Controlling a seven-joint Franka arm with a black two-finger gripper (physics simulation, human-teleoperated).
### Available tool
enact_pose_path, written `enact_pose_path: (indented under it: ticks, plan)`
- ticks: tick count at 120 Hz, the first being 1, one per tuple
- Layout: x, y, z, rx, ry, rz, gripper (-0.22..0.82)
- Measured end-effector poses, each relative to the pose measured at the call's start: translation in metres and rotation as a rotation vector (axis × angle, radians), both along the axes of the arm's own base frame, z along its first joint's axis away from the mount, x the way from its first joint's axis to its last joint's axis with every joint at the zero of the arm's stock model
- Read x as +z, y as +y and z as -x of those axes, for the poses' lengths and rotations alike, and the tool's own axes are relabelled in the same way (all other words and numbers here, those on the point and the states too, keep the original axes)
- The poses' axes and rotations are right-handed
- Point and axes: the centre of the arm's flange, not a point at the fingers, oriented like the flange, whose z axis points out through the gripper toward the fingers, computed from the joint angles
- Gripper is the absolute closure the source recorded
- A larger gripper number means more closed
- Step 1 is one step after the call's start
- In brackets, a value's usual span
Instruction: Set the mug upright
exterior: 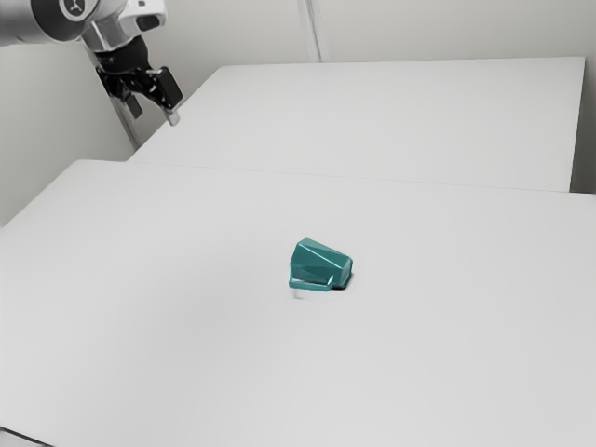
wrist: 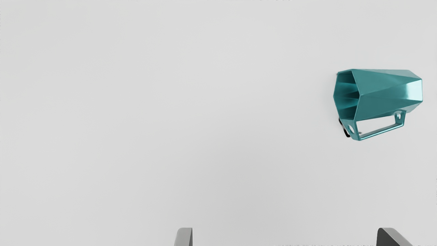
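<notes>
Jaws stand apart and empty on the black two-finger gripper [exterior: 154,112], while the teal faceted mug [exterior: 319,264] lies on its side on the white table [exterior: 186,354], nearer and to the exterior view's right, its long axis about left-right, mouth leftward.

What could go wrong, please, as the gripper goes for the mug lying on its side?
The mug tapers and has slanted facets, so it might slip as the open gripper closes on it. Its handle sticks out sideways and could catch a finger, turning the mug on the table.
</notes>
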Motion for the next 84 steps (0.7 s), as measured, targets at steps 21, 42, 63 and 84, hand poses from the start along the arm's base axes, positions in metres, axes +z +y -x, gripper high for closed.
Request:
enact_pose_path:
  ticks: [21, 42, 63, 84]
  plan:
    - [0.000, -0.014, 0.002, -0.027, 0.002, -0.007, 0.02]
    - [-0.005, -0.024, 0.002, -0.047, 0.013, -0.008, 0.02]
    - [-0.022, -0.029, 0.001, -0.041, 0.041, 0.011, 0.02]
    - [-0.050, -0.028, 0.005, -0.008, 0.062, 0.086, 0.02]
